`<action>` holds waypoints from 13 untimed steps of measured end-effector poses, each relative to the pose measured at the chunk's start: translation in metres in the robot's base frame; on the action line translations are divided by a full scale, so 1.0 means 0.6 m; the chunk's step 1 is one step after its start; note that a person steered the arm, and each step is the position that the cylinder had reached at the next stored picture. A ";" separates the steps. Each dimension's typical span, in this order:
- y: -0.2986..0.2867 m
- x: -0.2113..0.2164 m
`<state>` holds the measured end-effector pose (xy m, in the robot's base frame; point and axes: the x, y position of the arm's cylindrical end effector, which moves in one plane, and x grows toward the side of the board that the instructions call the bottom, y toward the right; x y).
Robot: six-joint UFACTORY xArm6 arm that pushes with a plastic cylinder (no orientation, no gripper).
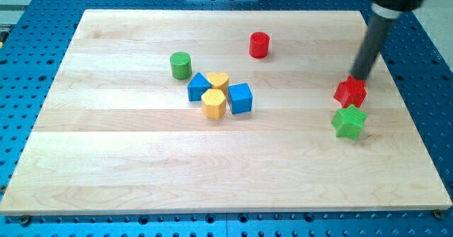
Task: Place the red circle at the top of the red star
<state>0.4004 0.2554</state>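
- The small red cylinder-shaped wooden circle block (260, 44) stands alone on the pale wooden board (106, 166), far in the scene and a little right of centre.
- The red star-shaped block (350, 92) lies at the right side of the board, nearer than the circle and well apart from it; a green star-shaped block (349, 121) sits just beside it on its near side, seemingly touching or almost so.
- My tip (362, 78), the lower end of the dark rod, rests at the far edge of the red star, touching it or very nearly; I cannot tell which.
- The rod has no jaws, so there is nothing to open, close or hold; it can only push.
- The red circle lies well to the left of my tip and slightly farther away, with clear board between them.
- In my judgement the step in hand is to leave the red star and get to the circle's left side, so a push carries it rightward.
- To do it well, I should back off without nudging the star, swing round the far side of the circle, and push through its centre so it does not slip off sideways.
- The push should end with the circle just beyond the star's far edge, where my tip stands now.
- The cluster at mid-left, a green cylinder block (181, 65), blue triangular block (199, 87), yellow heart block (219, 81), yellow hexagonal block (213, 103) and blue cube (241, 98), lies off that path.
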 end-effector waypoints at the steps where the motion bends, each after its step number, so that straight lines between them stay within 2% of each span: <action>1: -0.039 0.033; 2: -0.072 0.019; 3: -0.192 -0.055; 4: -0.338 -0.094; 5: -0.336 -0.197; 6: -0.352 -0.262; 7: -0.306 -0.307; 8: -0.236 -0.179; 9: -0.177 -0.094; 10: -0.263 -0.080; 11: -0.225 -0.015; 12: -0.173 -0.014; 13: -0.164 -0.023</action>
<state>0.3868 0.1572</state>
